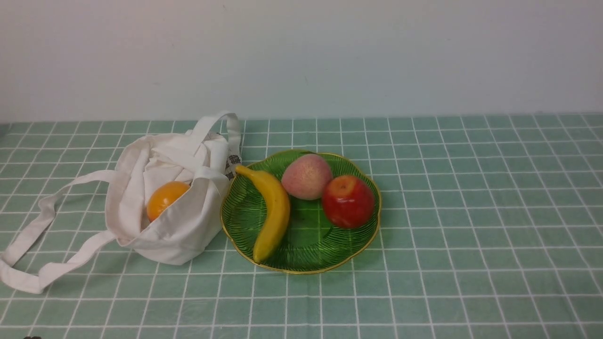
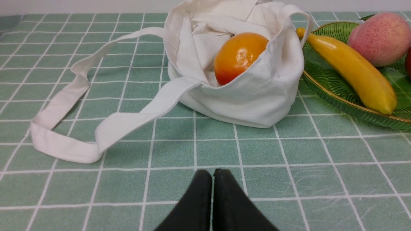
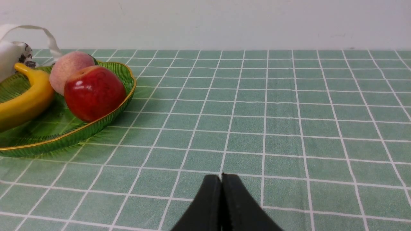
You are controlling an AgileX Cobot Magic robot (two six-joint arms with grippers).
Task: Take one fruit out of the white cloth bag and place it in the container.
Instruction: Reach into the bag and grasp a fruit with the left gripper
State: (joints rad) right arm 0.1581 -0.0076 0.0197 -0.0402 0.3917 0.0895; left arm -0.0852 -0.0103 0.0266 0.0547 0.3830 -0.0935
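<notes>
The white cloth bag (image 1: 174, 202) lies slumped on the checked cloth, left of centre, mouth open toward me. Inside it sits the glossy orange-yellow fruit (image 1: 166, 198) with a red blush, half hidden by the bag's front wall; the same fruit (image 2: 237, 56) shows in the left wrist view. The green glass plate (image 1: 245, 221) with a gold rim touches the bag's right side. My left gripper (image 2: 212, 175) is shut and empty, low over the cloth, well short of the bag (image 2: 257, 93). My right gripper (image 3: 221, 178) is shut and empty, off to the right of the plate (image 3: 96, 128).
A banana (image 1: 273, 212), a matte pink peach (image 1: 306, 176) and a red apple (image 1: 347, 201) lie on the plate. The bag's long straps (image 1: 42, 245) trail across the cloth to the left. A pale wall closes the far edge of the table.
</notes>
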